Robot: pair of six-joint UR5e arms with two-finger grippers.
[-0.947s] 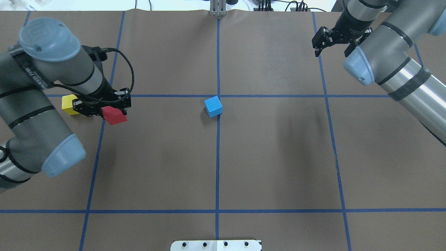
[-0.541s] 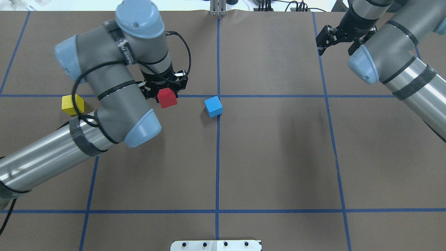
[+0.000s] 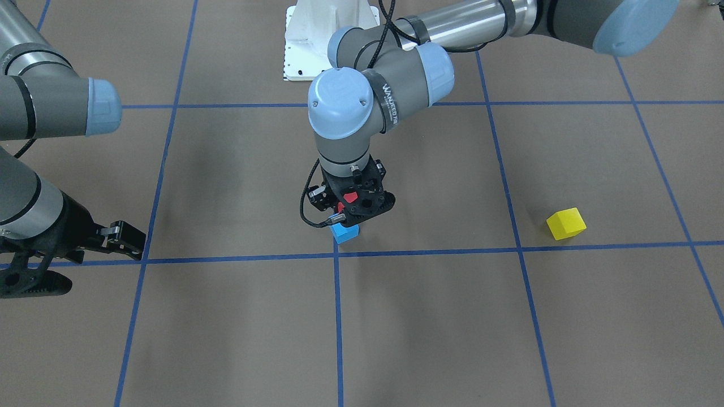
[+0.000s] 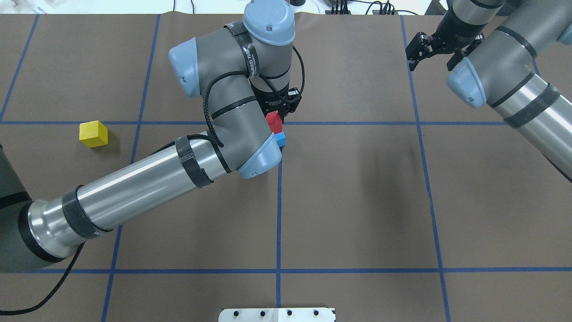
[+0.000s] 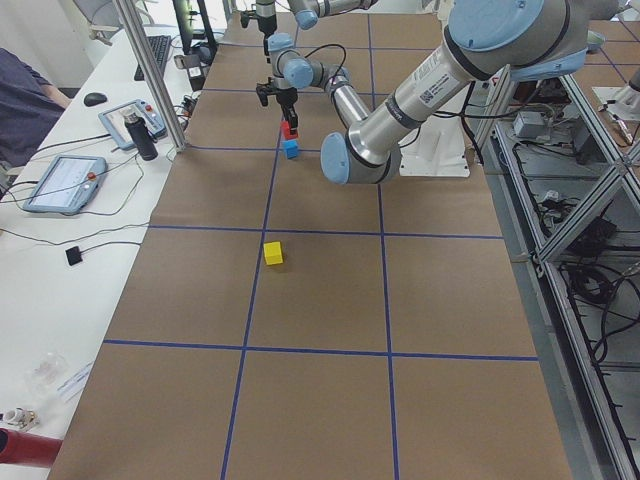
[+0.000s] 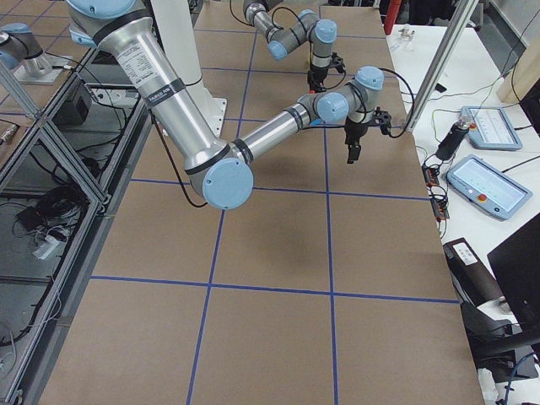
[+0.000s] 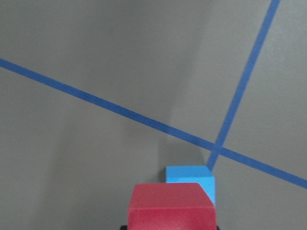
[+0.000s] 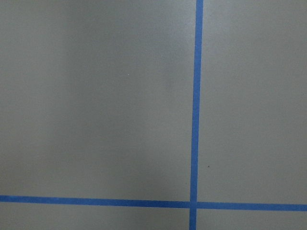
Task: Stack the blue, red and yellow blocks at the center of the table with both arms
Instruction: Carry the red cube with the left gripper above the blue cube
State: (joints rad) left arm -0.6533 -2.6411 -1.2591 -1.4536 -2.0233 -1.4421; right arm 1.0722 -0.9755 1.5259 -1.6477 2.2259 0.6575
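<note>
While your left tool (image 4: pixel 274 119) grips the red block (image 4: pixel 272 122) just over the blue block (image 4: pixel 280 140), which sits by the tape crossing (image 7: pixel 216 149) at the middle of the tabletop (image 4: pixel 357 201), the two do not touch. The yellow block (image 4: pixel 93 133) lies well apart on the left side. Your right tool (image 4: pixel 431 56) hangs near the far right, jaws spread and empty.

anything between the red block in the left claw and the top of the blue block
Nothing visible does. The left claw holds the red block right over the blue block, whose showing top is bare. The yellow block sits well off to the side, and the right claw is far away.
</note>
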